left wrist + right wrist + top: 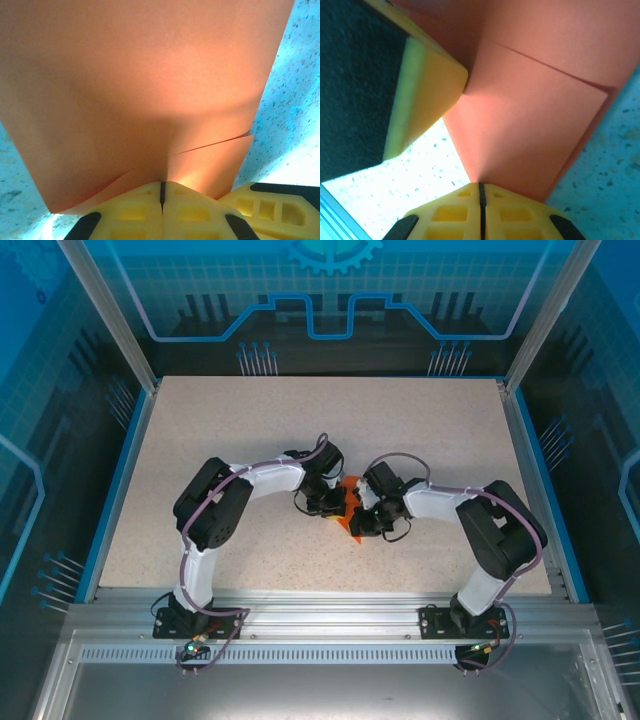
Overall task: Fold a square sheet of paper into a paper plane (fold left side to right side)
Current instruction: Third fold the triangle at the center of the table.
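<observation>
Near the middle of the speckled table (420,440), the folded orange-red sheet of paper (140,75) sits between the 2 arms, with the left gripper (162,186) and right gripper (480,186) each pinched tight on its edge.

Sheet of paper (349,502) held between two grippers at mid-table.

In the top view the sheet sits over the middle of the table (250,430), somewhat nearer its front edge than its back. The left gripper (336,502) meets it from the left, the right gripper (362,521) from the right and slightly nearer the front. In each wrist view the sheet's near edge runs into the seam between that gripper's meeting fingertips, with the other gripper's finger close beside it.
</observation>
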`<state>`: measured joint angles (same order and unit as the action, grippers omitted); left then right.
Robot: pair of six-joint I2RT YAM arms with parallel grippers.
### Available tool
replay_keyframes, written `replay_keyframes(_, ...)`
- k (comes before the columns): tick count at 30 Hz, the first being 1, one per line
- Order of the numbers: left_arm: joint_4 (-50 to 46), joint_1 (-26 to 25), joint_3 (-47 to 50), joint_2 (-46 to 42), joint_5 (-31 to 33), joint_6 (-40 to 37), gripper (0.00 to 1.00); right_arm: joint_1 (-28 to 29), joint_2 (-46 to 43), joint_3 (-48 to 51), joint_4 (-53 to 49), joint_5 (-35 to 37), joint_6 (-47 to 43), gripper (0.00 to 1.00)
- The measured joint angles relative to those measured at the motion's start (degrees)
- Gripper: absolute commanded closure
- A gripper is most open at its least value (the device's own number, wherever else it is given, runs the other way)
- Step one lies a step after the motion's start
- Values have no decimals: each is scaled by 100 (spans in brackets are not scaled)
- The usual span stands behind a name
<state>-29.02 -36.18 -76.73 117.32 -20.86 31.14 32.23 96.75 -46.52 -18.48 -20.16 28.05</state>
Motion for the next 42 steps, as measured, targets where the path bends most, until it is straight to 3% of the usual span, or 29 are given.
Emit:
replay_keyframes(18,-7,31,0,-4,0,-11,89,0,-240,164,-411,-22,-122,91)
replay_keyframes(28,-131,603,0,-37,70,-170,89,0,-254,192,-444,-46,-155,92)
replay_keyframes(36,-164,695,11,-70,138,-284,88,0,-308,216,-667,-129,-179,90)
replay_keyframes(40,-225,868,107,-234,356,-308,85,0,-409,234,-1014,-131,-225,87)
replay_keyframes(42,-258,1005,181,-404,428,-323,82,0,-503,232,-1200,-74,-258,82)
